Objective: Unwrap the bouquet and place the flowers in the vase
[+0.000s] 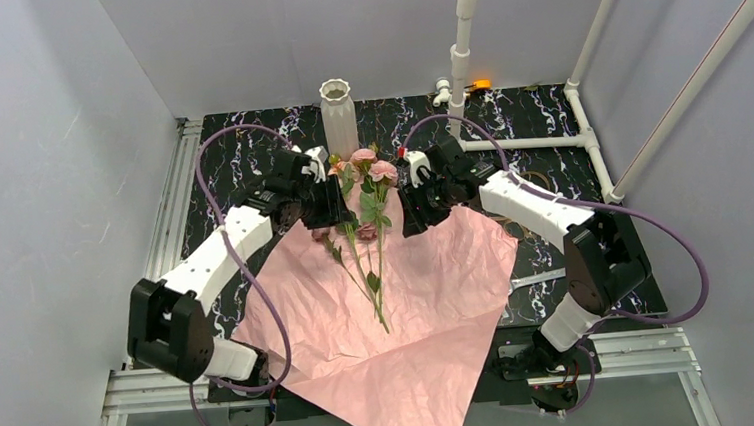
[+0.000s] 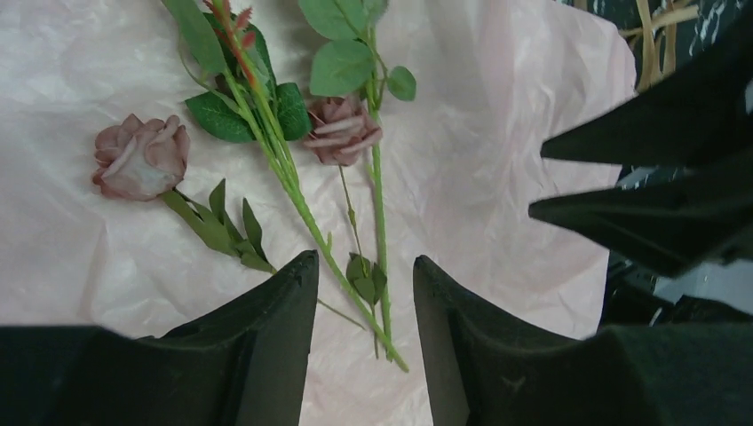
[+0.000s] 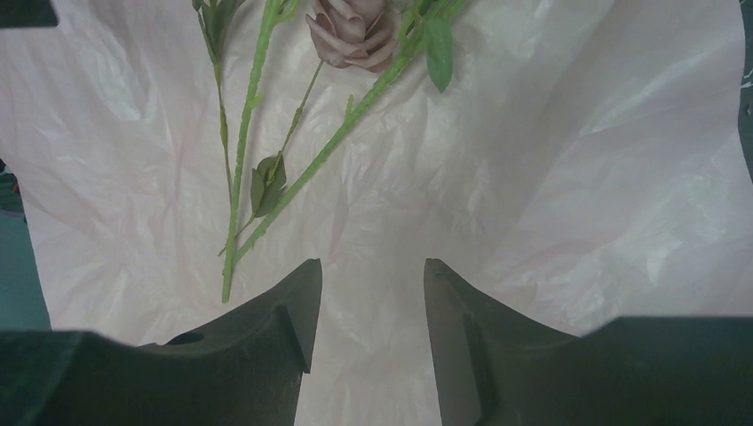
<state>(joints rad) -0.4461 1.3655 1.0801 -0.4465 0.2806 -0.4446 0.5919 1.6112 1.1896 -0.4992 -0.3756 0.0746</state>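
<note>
The bouquet lies opened out. Its crinkly paper (image 1: 430, 310) is spread flat, pink side up. The flowers (image 1: 367, 199) rest loose on it, heads toward the white ribbed vase (image 1: 338, 115), which stands upright at the back. My left gripper (image 1: 330, 211) hovers just left of the stems, open; in its wrist view the green stems (image 2: 302, 209) run beneath the gap of the left gripper (image 2: 364, 262), untouched, with two mauve-pink roses (image 2: 142, 160) beyond. My right gripper (image 1: 415, 215) hangs right of the flowers. In the right wrist view the right gripper (image 3: 371, 264) is open over bare paper (image 3: 568, 177).
White plastic pipes (image 1: 462, 57) rise at the back right. Loose tan ribbon (image 2: 653, 35) lies on the black marbled mat (image 1: 238, 152) beyond the paper's edge. The right arm's black fingers (image 2: 639, 213) fill the right of the left wrist view. Grey walls enclose the table.
</note>
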